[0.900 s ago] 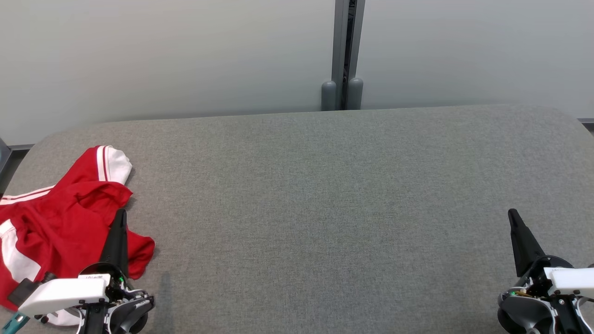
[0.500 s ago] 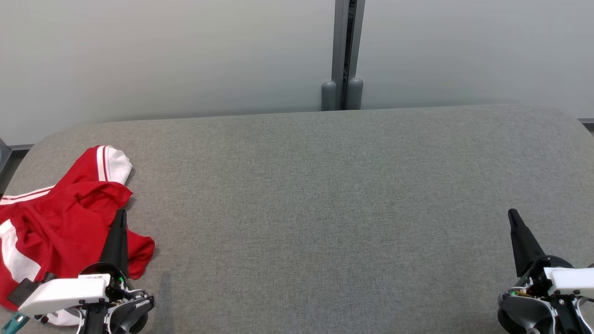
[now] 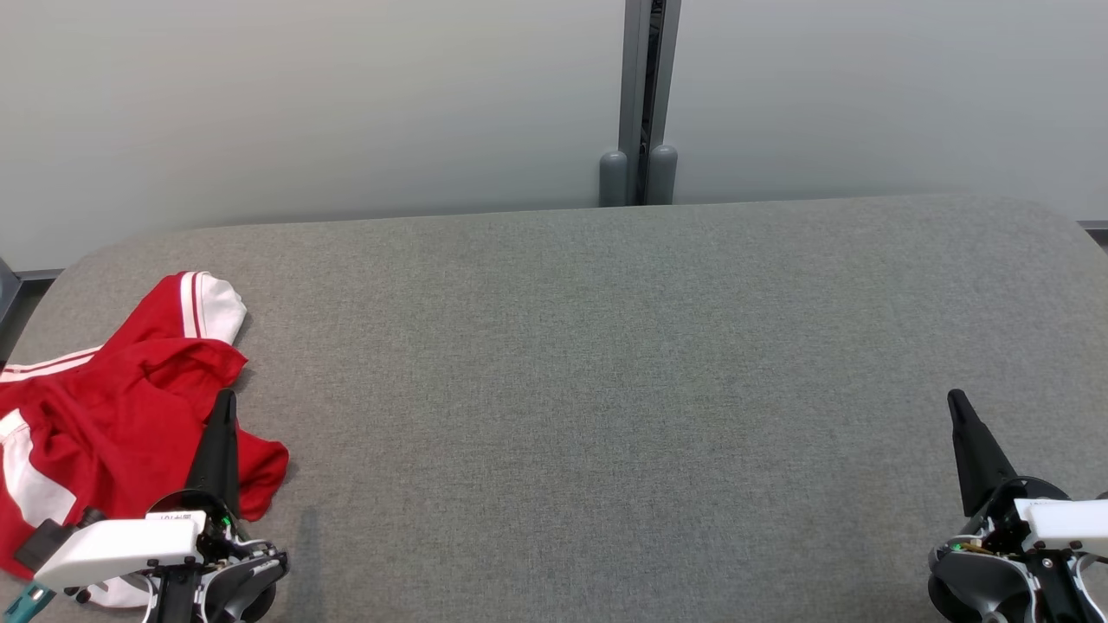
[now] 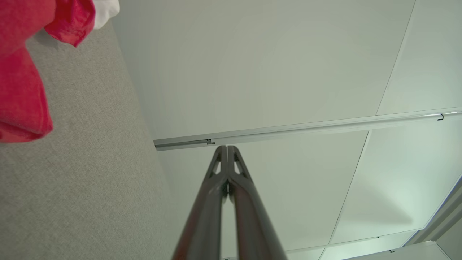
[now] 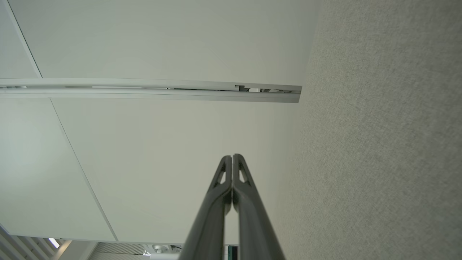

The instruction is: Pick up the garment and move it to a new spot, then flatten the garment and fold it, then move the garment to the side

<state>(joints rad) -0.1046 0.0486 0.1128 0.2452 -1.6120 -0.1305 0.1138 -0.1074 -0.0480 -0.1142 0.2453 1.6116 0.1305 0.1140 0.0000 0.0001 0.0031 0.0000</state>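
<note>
You face grey fabric tabletop [image 3: 606,363]; pale wall panels [image 3: 303,104] behind; grey metal post [image 3: 647,86] at 12 o'clock.

A wide table [image 3: 606,346] covered in grey woven fabric, its far corners rounded, spreads across the head view. Behind it stands a pale wall [image 3: 303,104] of smooth panels, split by an upright grey metal post [image 3: 651,78] with a dark slot down its middle. At the foot of the post, just behind the table's far edge, two short rounded grey caps [image 3: 613,177] stand side by side — one on each side of the slot. A narrow grey strip [image 3: 39,274] runs along the wall's foot at far left. In the left wrist view thin seams [image 4: 395,57] divide the panels — the post crosses them sideways.
</note>
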